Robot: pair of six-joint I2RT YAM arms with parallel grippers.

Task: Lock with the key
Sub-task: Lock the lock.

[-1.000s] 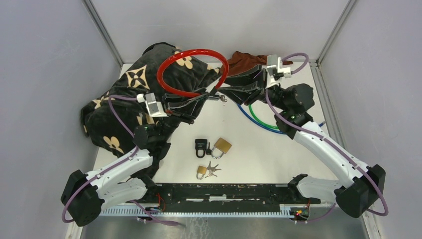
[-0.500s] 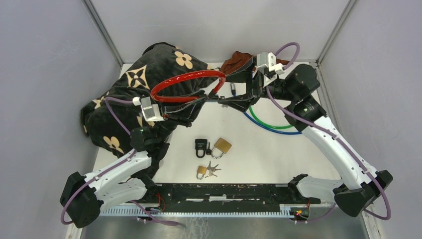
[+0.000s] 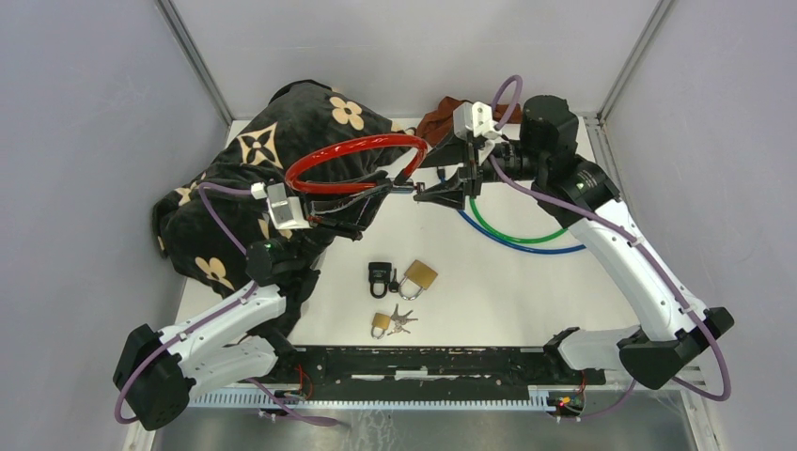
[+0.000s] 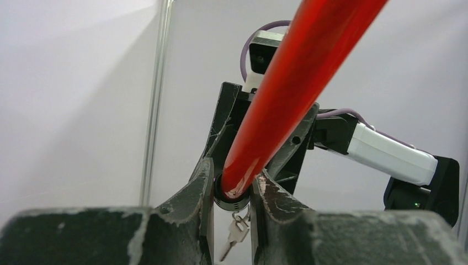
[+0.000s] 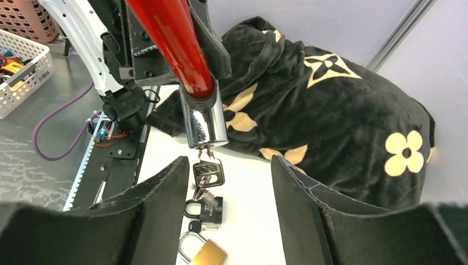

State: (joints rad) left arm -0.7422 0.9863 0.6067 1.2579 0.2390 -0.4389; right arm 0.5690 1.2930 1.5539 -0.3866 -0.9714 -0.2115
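My right jaws opened and are still near the lock (image 5: 204, 118); left jaws pinch it. The key (image 5: 208, 172) below seems light, loose; I would take its head.

Block lettering on the key head (image 5: 208, 172); printed text on the black padlock

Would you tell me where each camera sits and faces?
Top external: above and behind the robot, looking down on the table; left arm and right arm show.
Left wrist: on the left gripper, shut on the red cable lock, facing the right arm.
Right wrist: on the open right gripper, facing the key and blanket.
All three share the red cable lock.
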